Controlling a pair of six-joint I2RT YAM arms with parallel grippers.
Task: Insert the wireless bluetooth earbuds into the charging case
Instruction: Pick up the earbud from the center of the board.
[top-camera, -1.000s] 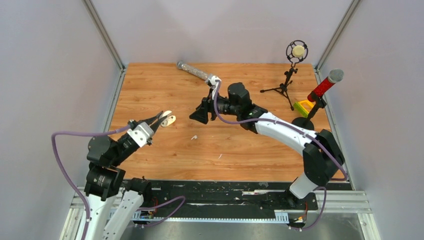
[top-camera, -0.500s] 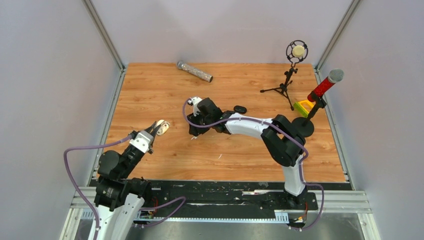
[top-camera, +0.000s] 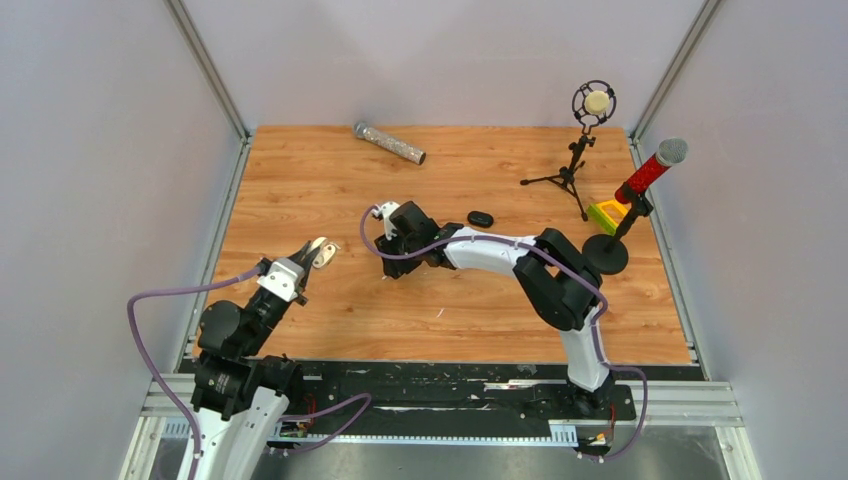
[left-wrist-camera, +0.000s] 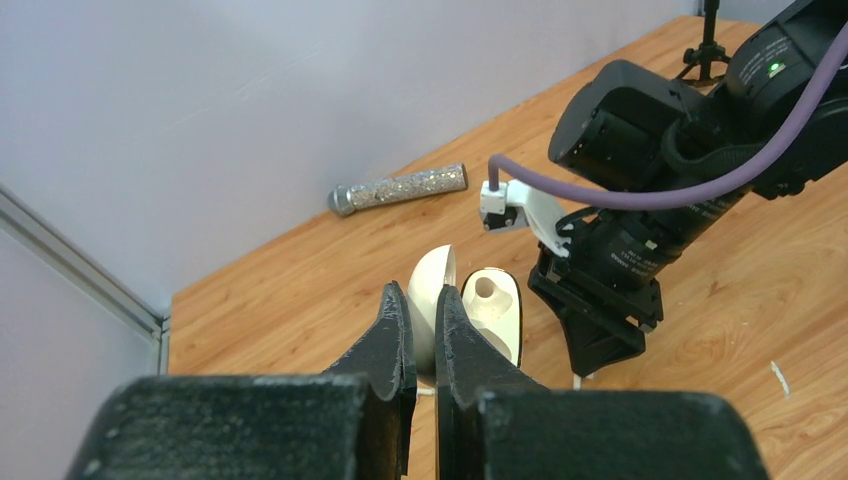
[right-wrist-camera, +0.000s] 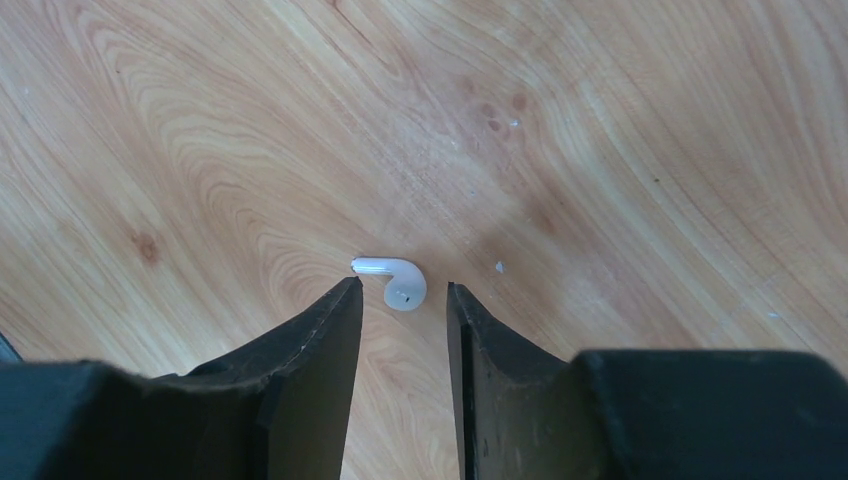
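Right wrist view: right gripper (right-wrist-camera: 402, 288) is hovering low over the table (right-wrist-camera: 620, 150), fingers apart, straddling the whitish earbud (right-wrist-camera: 393, 281), not yet pinching. Left gripper (left-wrist-camera: 418, 293) is clamping the open charging case (left-wrist-camera: 492, 312) nearby. A black closed case is lying farther back. Judging: neither bud seated yet; both insertions are waiting.

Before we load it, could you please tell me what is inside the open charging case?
The charging case, pinched by the left gripper, shows one empty earbud socket. Its lower part is covered by the gripper, so a second socket cannot be seen.
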